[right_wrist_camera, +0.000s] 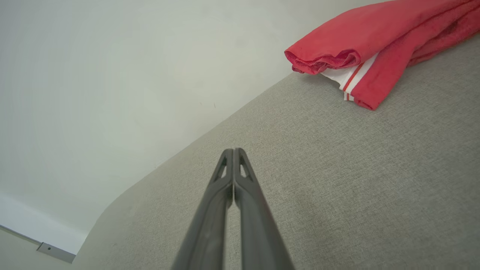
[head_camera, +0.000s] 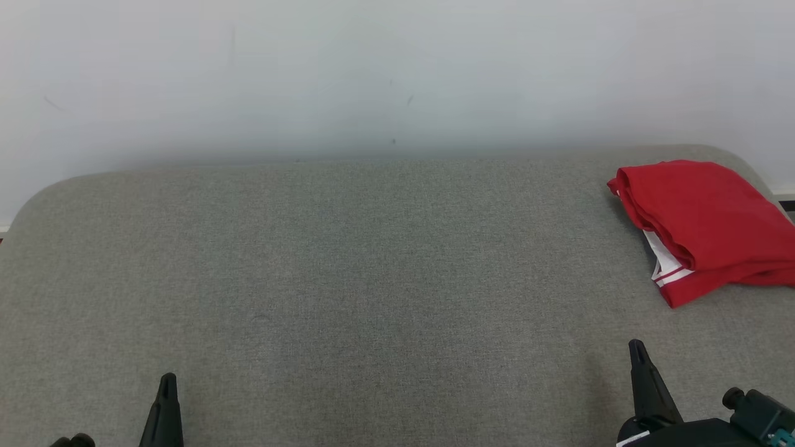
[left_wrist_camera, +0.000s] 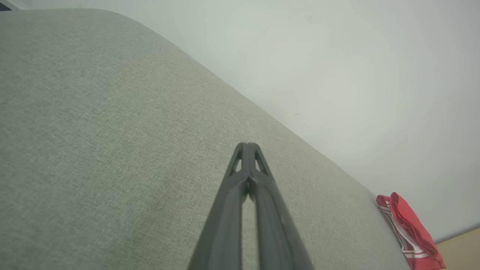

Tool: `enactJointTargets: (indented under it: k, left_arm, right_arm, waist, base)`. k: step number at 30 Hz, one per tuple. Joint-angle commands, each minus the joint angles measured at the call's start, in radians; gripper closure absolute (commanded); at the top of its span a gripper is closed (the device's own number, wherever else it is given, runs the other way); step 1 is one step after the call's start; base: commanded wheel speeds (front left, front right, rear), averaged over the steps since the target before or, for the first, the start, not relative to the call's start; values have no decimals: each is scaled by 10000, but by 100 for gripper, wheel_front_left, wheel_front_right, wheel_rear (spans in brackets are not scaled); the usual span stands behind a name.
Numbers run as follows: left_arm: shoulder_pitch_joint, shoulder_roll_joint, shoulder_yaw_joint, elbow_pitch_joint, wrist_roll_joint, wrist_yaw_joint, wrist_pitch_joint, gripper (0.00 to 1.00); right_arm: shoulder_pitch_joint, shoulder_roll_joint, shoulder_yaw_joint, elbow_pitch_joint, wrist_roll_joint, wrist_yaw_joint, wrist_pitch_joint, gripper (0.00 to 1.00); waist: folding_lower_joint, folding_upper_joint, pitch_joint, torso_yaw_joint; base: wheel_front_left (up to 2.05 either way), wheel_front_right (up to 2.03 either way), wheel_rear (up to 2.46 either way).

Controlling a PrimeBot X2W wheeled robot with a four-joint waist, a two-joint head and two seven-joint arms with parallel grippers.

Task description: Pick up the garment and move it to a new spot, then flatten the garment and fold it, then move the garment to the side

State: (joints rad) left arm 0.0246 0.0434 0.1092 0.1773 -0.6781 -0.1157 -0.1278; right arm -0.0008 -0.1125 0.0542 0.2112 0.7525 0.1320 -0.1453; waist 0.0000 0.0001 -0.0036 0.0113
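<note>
Over cushion (head_camera: 372,261), left gripper (left_wrist_camera: 246,144), right gripper (right_wrist_camera: 233,150) pointing forward — fingers (right_wrist_camera: 250,210) pinched closed, garment (head_camera: 702,217) far right.

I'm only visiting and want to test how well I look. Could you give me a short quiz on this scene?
1. True or false: the red garment lies folded at the robot's right on the grey padded surface.
2. Choose one: the right gripper is A) shut on the garment, B) shut, holding nothing, C) wide open.
3. Fill the blank: the left gripper is ____ and touches no cloth.

Key: 1 true; 2 B; 3 shut.
</note>
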Motion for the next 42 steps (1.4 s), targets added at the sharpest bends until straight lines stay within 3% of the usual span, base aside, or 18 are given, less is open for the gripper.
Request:
enactJointTargets:
  k: [1, 42]
  left_arm:
    - [-262, 52, 18, -87, -338, -59, 76, 100]
    - [-915, 74, 51, 342, -5115, -115, 1341, 100]
  right_arm:
    - [-235, -3, -73, -99, 338, -6, 60, 100]
    - [-710, 137, -670, 130, 4963, -14, 1200, 100]
  waist:
    - [0, -1, 0, -1]
    - [0, -1, 20, -49]
  base:
    - [0, 0, 0]
    - [0, 0, 0]
